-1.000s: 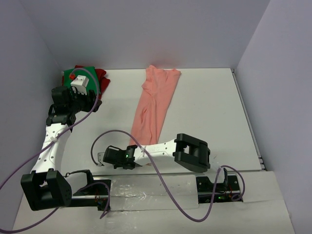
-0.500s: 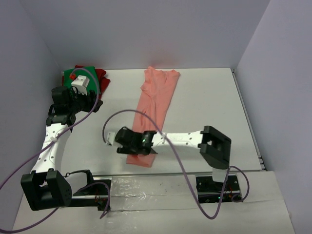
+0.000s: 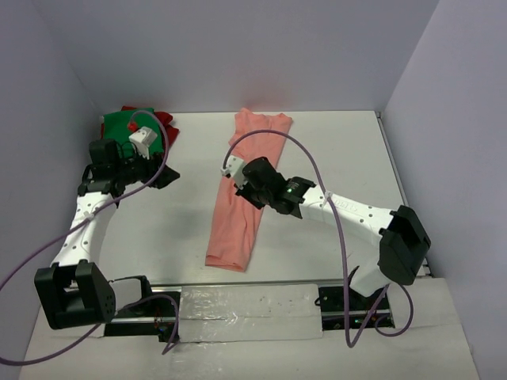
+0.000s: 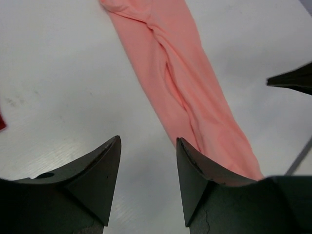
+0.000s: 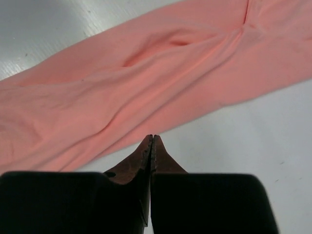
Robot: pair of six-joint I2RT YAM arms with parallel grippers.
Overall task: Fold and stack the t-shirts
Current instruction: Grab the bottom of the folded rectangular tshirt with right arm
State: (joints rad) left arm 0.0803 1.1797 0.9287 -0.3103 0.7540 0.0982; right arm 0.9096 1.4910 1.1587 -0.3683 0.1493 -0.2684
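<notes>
Brightness: bright and even, with diffuse white light from overhead.
Shadows: soft grey patches on the worktop (image 3: 341, 150) beneath both arms; faint shading in the creases of the pink t-shirt (image 4: 185, 73).
Glare: a mild sheen on the tape strip (image 3: 245, 305) (nothing blown out).
Focus: the overhead view is crisp; in the wrist views the cloth is slightly soft, while the dark fingers (image 4: 97, 170) near the lens are sharper.
Colour: the walls look pale lilac.
</notes>
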